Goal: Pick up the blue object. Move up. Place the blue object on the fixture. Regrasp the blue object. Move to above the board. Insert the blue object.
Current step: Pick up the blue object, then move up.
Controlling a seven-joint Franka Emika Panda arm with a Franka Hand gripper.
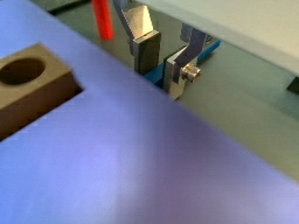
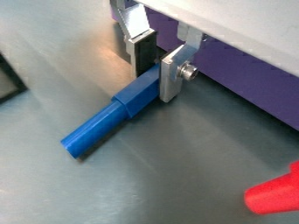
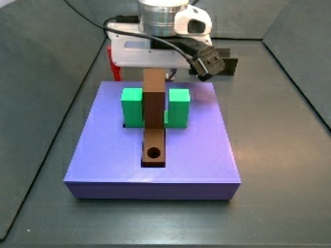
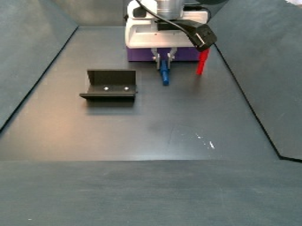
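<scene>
The blue object (image 2: pixel 108 120) is a slim blue peg lying flat on the grey floor just in front of the board (image 3: pixel 196 145). In a side view it shows as a short blue stick (image 4: pixel 165 71). My gripper (image 2: pixel 156 74) is down at floor level with its two fingers pressed on either side of the peg's end nearest the board, shut on it. In a wrist view (image 1: pixel 158 66) the same grip shows, with a little blue between the plates. The fixture (image 4: pixel 109 86) stands apart to one side of the gripper.
A red upright peg (image 4: pixel 202 60) stands close beside the gripper. The board carries a brown bar (image 3: pixel 155 121) with a round hole (image 1: pixel 17 72) and two green blocks (image 3: pixel 132 107). Dark enclosure walls ring the floor.
</scene>
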